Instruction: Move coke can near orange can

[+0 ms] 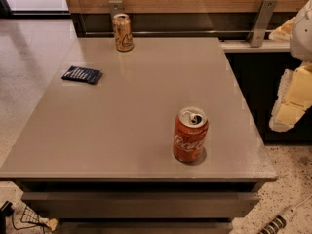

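Red coke can, white script, upright near front-right corner; gripper beyond right edge, open.

Two cans are standing well apart on a grey table.
The coke can is standing upright near the front right corner, the orange can is standing at the back edge, a dark blue packet is lying near the left edge, and the gripper is hanging beyond the right edge.
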Robot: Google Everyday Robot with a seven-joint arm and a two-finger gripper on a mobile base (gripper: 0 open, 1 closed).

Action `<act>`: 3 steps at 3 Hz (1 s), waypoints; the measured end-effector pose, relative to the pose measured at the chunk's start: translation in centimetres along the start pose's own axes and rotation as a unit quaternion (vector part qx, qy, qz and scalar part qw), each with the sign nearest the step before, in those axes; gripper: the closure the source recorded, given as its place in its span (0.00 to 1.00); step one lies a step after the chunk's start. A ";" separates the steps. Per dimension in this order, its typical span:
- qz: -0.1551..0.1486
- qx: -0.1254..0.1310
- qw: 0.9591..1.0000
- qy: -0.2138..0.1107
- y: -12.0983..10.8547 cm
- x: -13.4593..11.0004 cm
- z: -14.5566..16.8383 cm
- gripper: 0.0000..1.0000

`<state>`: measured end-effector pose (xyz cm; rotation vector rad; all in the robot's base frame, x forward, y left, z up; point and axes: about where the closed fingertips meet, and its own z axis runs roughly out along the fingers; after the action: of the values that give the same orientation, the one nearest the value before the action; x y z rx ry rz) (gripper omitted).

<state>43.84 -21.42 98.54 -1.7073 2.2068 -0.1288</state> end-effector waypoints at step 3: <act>0.006 -0.017 0.993 -0.120 1.0 0.6 3.1 0.00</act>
<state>43.78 -21.25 95.26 -1.6322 2.0516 0.1118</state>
